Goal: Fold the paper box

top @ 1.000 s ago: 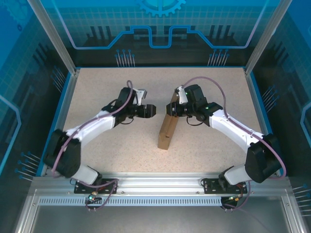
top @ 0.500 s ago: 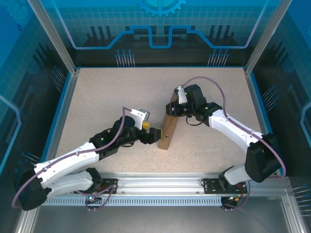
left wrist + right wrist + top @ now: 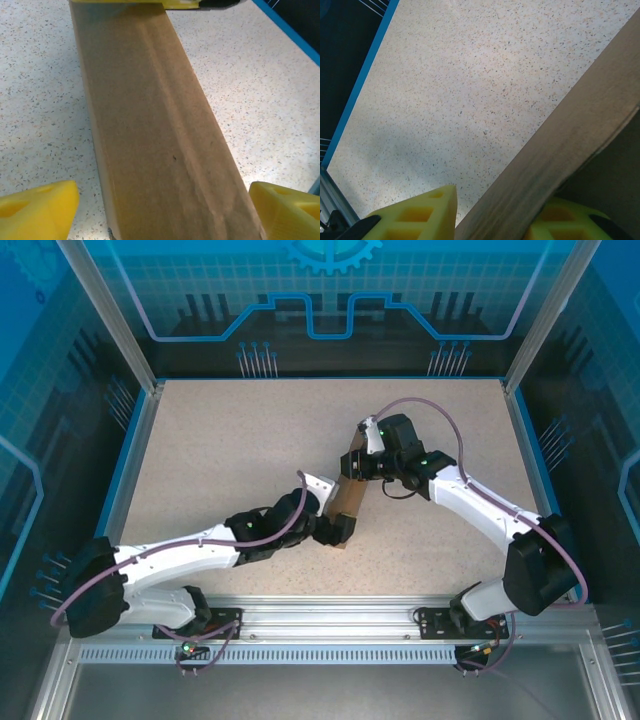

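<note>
**A:** Where is the paper box sitting?

**B:** In the top view it is standing on its long edge on the speckled table, just to the 3 o'clock side of the middle. Its length is running roughly from 12 o'clock to 6 o'clock.

**A:** What is the right gripper doing?

**B:** It is reaching in from 4 o'clock and meeting the box at its 12 o'clock end. In the right wrist view the right gripper is closing its yellow fingers on a cardboard wall of the box. One finger is lying on each side of the wall and both are pressing against it. The tabletop is showing beyond, with a blue rim running along its 9 o'clock side.

**A:** And the left gripper?

**B:** It is coming in from 8 o'clock and sitting at the 6 o'clock end of the box. In the left wrist view the left gripper is spreading its fingers wide, with the brown panel running up between them toward 12 o'clock. A strip of table is showing between the 9 o'clock finger and the cardboard, so it is straddling the box rather than clamping it. The 3 o'clock finger is lying right at the box's edge; I cannot tell whether it is touching.

**A:** Is anything showing at the far end of that view?

**B:** A yellow finger of the other gripper is crossing the top of the panel.
</note>
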`<state>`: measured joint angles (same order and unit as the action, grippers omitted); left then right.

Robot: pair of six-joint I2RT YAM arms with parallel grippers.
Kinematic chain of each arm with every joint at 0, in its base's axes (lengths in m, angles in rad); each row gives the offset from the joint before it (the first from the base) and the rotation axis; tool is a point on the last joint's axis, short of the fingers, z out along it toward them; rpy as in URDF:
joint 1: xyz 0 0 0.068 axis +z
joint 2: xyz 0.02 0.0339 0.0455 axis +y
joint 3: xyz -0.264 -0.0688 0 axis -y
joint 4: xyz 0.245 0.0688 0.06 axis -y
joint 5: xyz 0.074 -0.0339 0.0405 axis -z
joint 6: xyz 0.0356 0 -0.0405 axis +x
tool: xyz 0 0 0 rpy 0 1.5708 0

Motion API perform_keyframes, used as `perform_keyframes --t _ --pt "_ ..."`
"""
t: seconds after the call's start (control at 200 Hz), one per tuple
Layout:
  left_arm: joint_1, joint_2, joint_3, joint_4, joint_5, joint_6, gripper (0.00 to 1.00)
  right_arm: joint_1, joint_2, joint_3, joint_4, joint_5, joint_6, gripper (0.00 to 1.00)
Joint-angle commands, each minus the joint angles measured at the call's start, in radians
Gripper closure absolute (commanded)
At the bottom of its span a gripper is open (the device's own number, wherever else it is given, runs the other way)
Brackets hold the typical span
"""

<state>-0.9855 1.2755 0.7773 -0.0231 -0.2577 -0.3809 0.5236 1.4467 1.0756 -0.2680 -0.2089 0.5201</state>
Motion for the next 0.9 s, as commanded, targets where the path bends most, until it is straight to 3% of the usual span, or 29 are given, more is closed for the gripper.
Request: perform_keyframes --t 0.0,0.33,0.675,0.89 --pt "-0.007 0.034 0.036 0.051 -0.017 0.050 0.13 0.012 0.040 -0.003 -0.070 0.025 0.000 0.66" --pt "-0.007 0.106 0.048 0.081 -0.027 0.130 0.27 0.012 0.041 0.001 -0.073 0.023 -0.004 0.66" --pt "0.000 0.071 0.003 0.109 -0.009 0.226 0.42 0.011 0.033 0.025 -0.091 0.029 -0.011 0.64" --pt "0.052 0.015 -0.045 0.111 0.091 0.290 0.50 0.004 0.001 0.053 -0.122 0.034 -0.030 0.57"
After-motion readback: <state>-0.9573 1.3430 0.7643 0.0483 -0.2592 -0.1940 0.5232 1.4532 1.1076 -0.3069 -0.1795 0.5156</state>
